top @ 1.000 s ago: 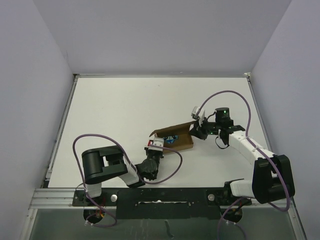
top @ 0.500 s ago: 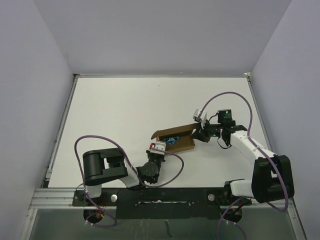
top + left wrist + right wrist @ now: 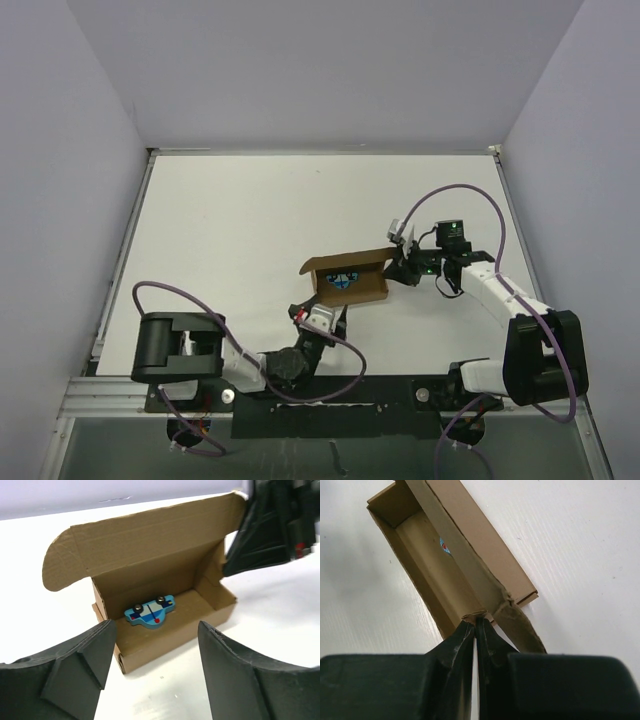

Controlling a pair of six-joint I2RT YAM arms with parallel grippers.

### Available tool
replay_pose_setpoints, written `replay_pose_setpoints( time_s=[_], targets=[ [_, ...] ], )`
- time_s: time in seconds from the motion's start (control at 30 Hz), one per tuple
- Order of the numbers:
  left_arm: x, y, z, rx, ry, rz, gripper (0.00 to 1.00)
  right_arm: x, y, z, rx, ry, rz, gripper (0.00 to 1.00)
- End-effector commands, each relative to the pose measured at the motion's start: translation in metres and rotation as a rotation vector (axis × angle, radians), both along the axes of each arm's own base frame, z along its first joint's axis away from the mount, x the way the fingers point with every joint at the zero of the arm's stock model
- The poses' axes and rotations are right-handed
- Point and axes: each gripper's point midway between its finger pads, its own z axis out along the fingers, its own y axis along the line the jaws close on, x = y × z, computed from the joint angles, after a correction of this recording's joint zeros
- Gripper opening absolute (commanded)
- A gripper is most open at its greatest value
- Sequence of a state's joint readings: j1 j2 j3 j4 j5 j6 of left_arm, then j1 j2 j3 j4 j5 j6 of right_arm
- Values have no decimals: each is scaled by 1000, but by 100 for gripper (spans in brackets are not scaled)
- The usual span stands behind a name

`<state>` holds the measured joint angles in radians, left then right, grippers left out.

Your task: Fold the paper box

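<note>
One paper box [image 3: 350,283], one blue object [image 3: 150,612], two hands: left hand [image 3: 155,627], right hand [image 3: 475,622].

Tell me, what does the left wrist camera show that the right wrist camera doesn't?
Only the left wrist view: the left gripper, open, and the whole small blue toy lying inside the paper box under its raised lid. Only the right wrist view: just a sliver of the toy visible. Both: the right gripper pinched shut on cardboard at the box's end, and the open box on the white table.
</note>
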<state>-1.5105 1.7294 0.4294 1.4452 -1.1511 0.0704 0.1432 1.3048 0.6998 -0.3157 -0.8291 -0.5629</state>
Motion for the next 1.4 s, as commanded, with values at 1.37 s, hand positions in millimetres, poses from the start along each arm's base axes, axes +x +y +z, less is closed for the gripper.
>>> replay_pose_setpoints(
  time_s=[1.37],
  targets=[
    [93,-7,60,-65,693,-401,46,-3,-7,10,61,54,-49,16]
  ],
)
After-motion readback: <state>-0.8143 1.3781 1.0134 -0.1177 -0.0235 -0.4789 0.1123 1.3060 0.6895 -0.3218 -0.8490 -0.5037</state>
